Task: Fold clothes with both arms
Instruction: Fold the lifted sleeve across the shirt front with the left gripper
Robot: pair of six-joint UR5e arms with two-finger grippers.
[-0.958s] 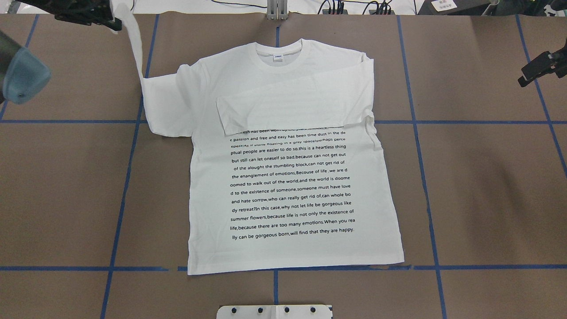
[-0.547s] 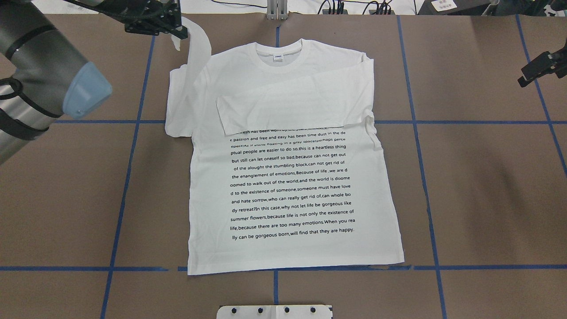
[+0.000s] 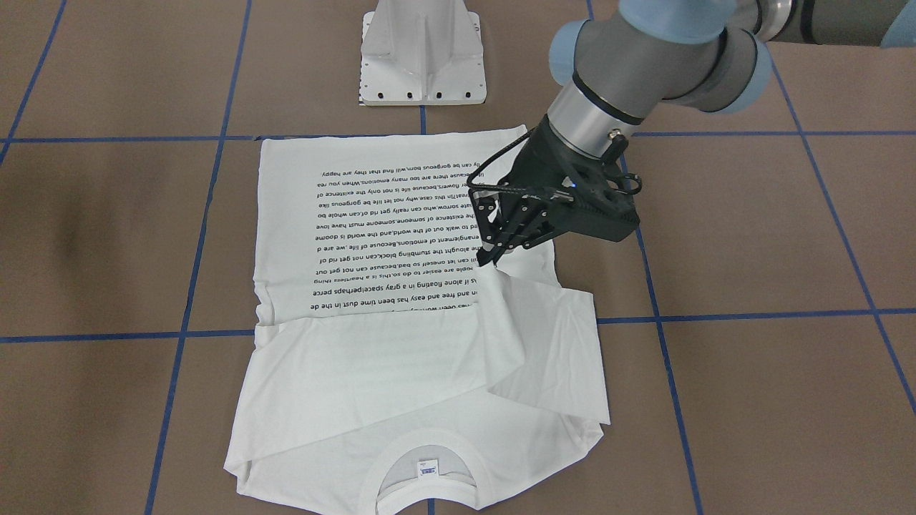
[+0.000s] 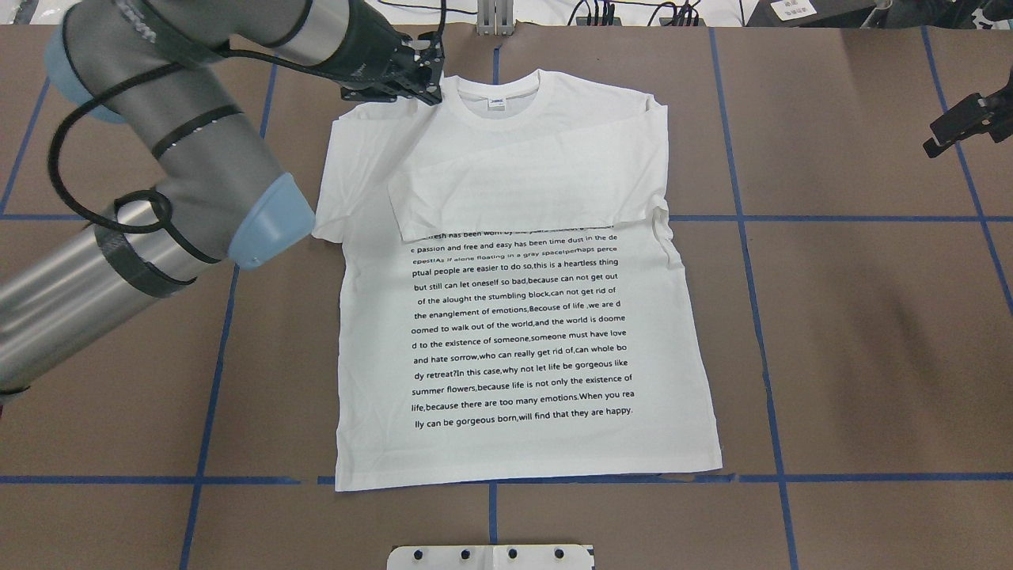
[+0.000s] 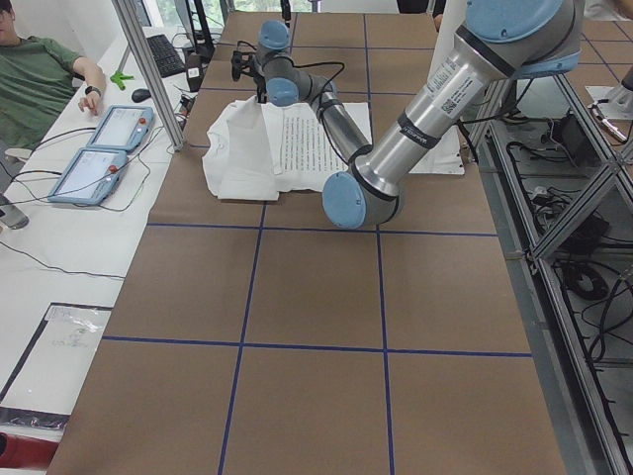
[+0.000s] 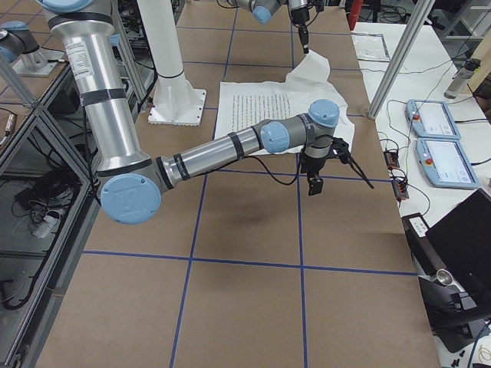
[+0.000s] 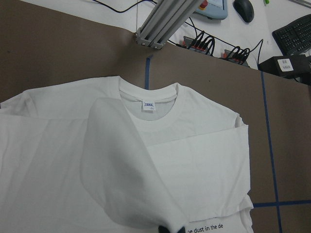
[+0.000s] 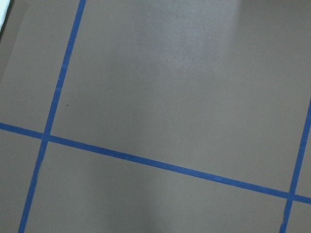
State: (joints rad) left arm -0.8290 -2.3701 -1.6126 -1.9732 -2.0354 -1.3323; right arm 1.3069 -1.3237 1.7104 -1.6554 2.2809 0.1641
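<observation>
**T-shirt** (image 4: 522, 340): white cotton. It lay flat near the middle of the table (image 4: 855, 317), printed side up, with the hem toward the robot and the collar (image 4: 498, 125) on the far side. Many lines of small black text ran across the body. The collar was round and ribbed, with a small neck label (image 7: 148, 105) inside it. The cloth was mostly smooth, with slight creases along the edge on the robot's right.

**Folded sleeve** (image 4: 522, 186): the one on the robot's right. It lay slantwise across the chest, and its cuff covered part of the top text line.

**Lifted sleeve** (image 3: 504, 322): the one on the robot's left. It rose off the shirt as a soft curved sheet to the left gripper (image 3: 492, 259), whose fingers were pressed together on the cuff end above the shirt.

**Hidden:**
- In the overhead view, the left arm covered only a small part of the lifted sleeve.
- In the front-facing view, the gripper body hid the ends of several text lines.
- The left wrist view caught only a dark scrap at its bottom edge.

**Right gripper** (image 4: 946, 131): well apart from the shirt, over the table on the robot's right, and cut off by the frame edge. It was spread wide open. Its wrist camera showed little but brown tabletop and blue tape lines (image 8: 160, 164).

**Surroundings:** the table was matte brown and gridded with the tape. A white pedestal base (image 3: 422, 54) stood near the hem, on the robot's side.
</observation>
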